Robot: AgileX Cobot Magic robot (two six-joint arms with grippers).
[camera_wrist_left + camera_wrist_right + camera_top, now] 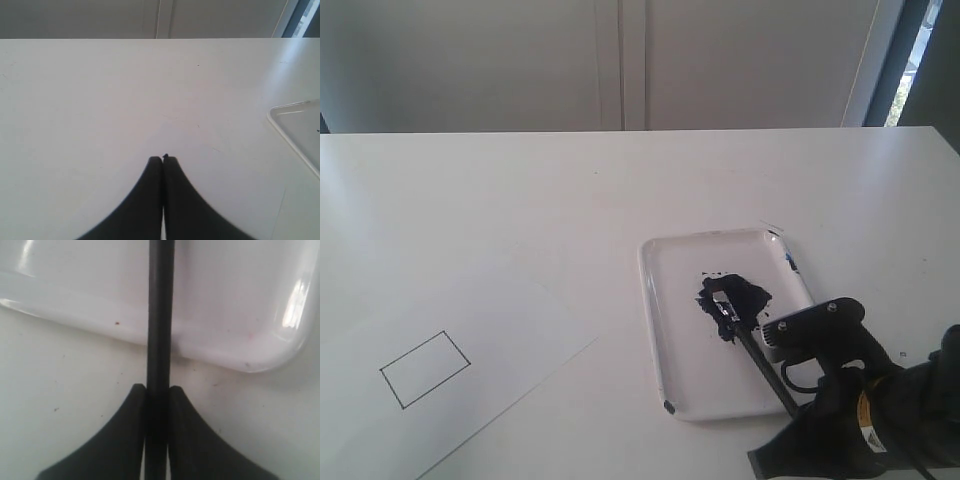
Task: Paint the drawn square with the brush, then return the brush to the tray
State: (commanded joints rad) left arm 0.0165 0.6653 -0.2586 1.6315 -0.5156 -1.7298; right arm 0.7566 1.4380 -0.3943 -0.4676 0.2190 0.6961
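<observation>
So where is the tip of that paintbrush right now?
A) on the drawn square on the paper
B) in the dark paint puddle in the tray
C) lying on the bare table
B: the brush has its bristles in the dark paint puddle inside the tray, while the drawn square is only an empty outline.

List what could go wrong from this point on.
1. The brush rests with loaded bristles in the paint puddle; carried to the drawn square, it may drip on the bare table or paper.
2. The right gripper pinches the thin handle well back from the bristles, so the brush might pivot or slip when pressed down.
3. The handle crosses the rim of the tray; a low sideways pull could nudge it.
</observation>
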